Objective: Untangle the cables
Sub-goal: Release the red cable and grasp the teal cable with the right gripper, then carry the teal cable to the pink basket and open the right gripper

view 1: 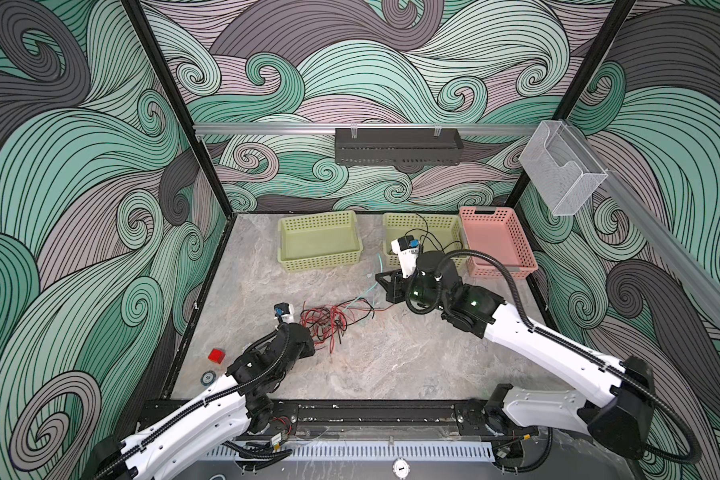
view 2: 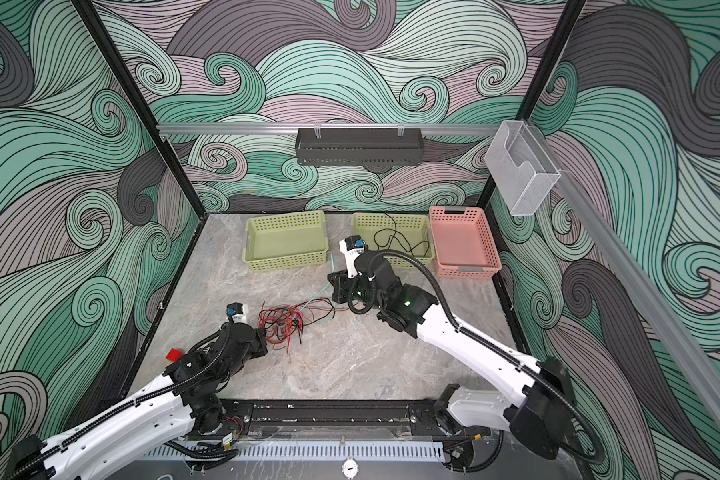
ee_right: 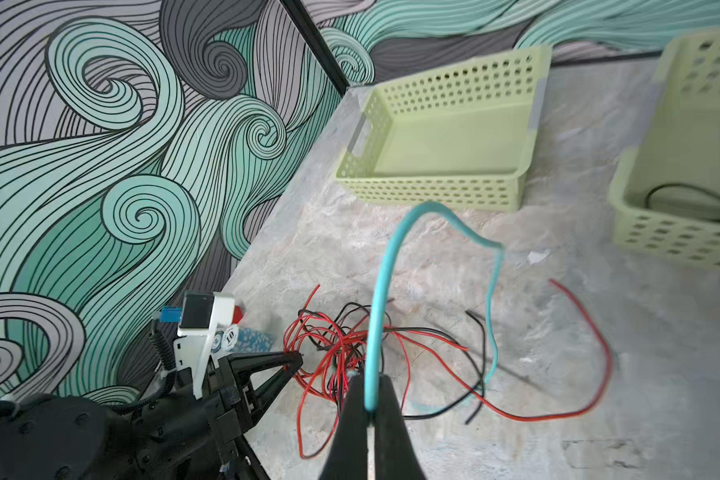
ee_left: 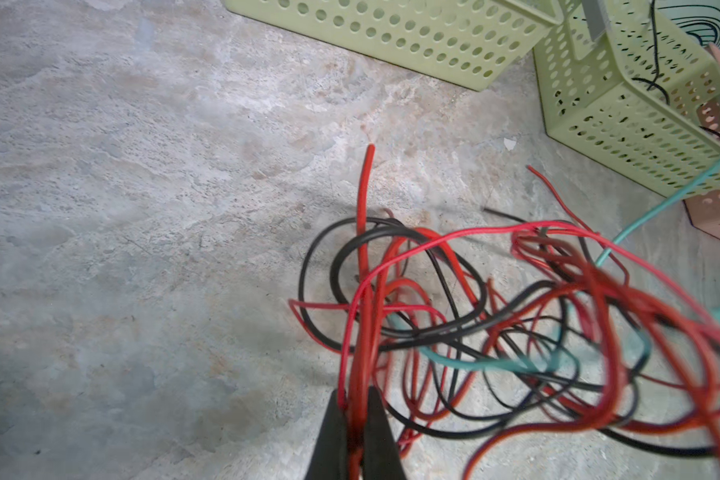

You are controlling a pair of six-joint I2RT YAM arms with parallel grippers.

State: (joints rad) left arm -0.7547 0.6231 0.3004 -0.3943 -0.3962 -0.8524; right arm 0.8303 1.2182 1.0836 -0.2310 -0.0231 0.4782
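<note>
Left wrist view has the left gripper (ee_left: 355,401) pinched tight on a red cable (ee_left: 364,257) at the edge of the tangled red, black and teal cables (view 1: 329,322), which lie heaped near the middle of the marble tabletop (view 1: 391,357) in both top views. Right wrist view has the right gripper (ee_right: 371,388) clamped on a teal cable (ee_right: 385,266), which arches up from the closed jaws while its other stretch runs back to the heap. One black cable (ee_right: 686,187) lies in the middle green basket (view 1: 445,224), beside the pink basket (view 1: 516,245).
</note>
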